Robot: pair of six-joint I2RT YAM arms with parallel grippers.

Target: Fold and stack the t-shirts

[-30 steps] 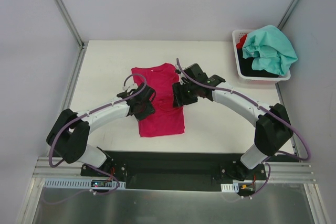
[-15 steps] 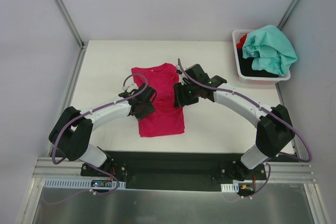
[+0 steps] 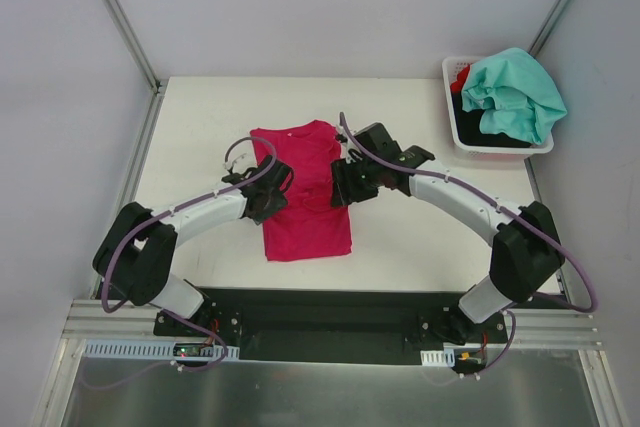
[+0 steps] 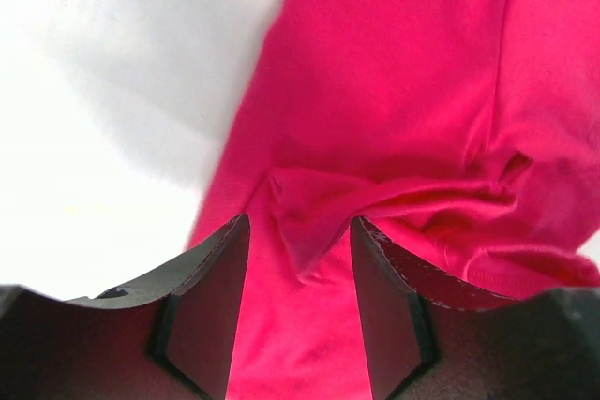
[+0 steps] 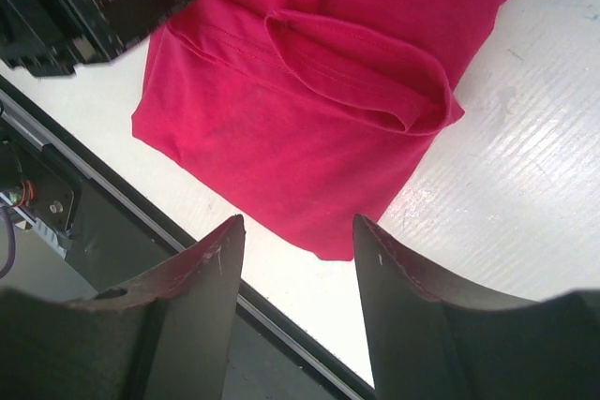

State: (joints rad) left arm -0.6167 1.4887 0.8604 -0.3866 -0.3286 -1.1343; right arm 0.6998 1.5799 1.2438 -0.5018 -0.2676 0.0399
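A magenta-pink t-shirt (image 3: 310, 227) lies partly folded in the middle of the white table (image 3: 200, 127). My left gripper (image 3: 272, 190) hovers over the shirt's left edge. In the left wrist view it (image 4: 300, 231) is open, with a puckered fold of the pink t-shirt (image 4: 394, 91) lying below and between the fingers (image 4: 211, 306). My right gripper (image 3: 342, 187) is over the shirt's right side. It (image 5: 298, 227) is open and empty above the pink t-shirt's (image 5: 300, 110) near corner. A teal t-shirt (image 3: 515, 92), a red one (image 3: 460, 75) and a black one (image 3: 472, 129) sit in the basket.
The white plastic basket (image 3: 500, 152) stands at the back right corner of the table. A black rail (image 5: 131, 231) runs along the table's near edge. Grey walls and metal posts (image 3: 120, 17) enclose the table. The left gripper's black body (image 5: 84, 2) shows in the right wrist view.
My left gripper has drifted a little back and left along the shirt's left edge. The right gripper has hardly moved. The shirt lies as before.
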